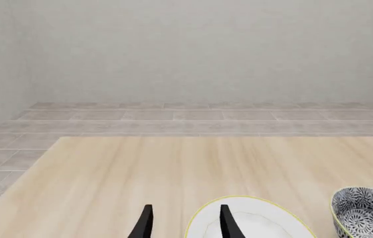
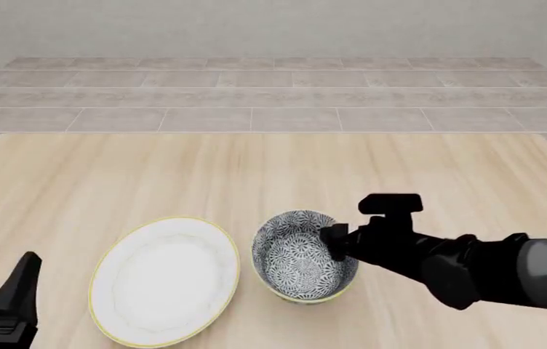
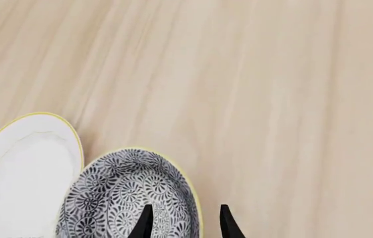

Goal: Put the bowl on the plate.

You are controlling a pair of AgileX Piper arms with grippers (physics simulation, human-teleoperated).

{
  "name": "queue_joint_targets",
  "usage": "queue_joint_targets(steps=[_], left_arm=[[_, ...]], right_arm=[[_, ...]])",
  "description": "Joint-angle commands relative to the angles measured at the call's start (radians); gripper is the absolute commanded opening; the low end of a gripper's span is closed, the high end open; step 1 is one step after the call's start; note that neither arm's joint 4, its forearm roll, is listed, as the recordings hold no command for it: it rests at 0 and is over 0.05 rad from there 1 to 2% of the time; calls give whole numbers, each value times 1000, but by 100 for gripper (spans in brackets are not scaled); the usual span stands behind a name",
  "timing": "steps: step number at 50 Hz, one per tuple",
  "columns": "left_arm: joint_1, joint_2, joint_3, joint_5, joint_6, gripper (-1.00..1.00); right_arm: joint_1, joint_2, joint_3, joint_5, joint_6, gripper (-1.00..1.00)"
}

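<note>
Item one, the wide, shallow white plate with a thin yellow-gold rim (image 2: 165,281), our landmark: it lies flat on the pale wooden table (image 2: 254,167), unoccupied. Item two, the deep round bowl in dense blue-grey and white floral pattern with a thin yellowish rim (image 2: 302,258): it stands upright on the table just beside the plate, on the side facing the right arm, the two rims close but apparently not touching. Item three, the right gripper (image 3: 184,220): its two dark fingers straddle the bowl's wall on the side away from the plate, one inside and one outside; we cannot tell from these views whether the pads have closed on the rim or merely bracket it. Item four, the left gripper (image 1: 185,222): parted and holding nothing, it hovers at the plate's edge away from the bowl, out of the work. Step in hand, as we judge it: securing the rim pinch before the lift. To do it well we would seat the fingers deep over the rim, squeeze firmly, and raise the bowl straight up until its base clears the plate's rim. A one-sided grip invites tilting, so we would carry slowly toward the plate's centre, lower level, and release only once the base is seated.
</note>
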Motion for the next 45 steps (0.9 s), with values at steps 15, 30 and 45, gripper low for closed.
queue_joint_targets(steps=[15,30,45], left_arm=[[0,0,0,0,0,100],[0,0,0,0,0,100],[0,0,0,0,0,100]], right_arm=[[14,20,11,-25,18,100],[17,24,20,-37,24,100],[20,41,24,-54,31,100]])
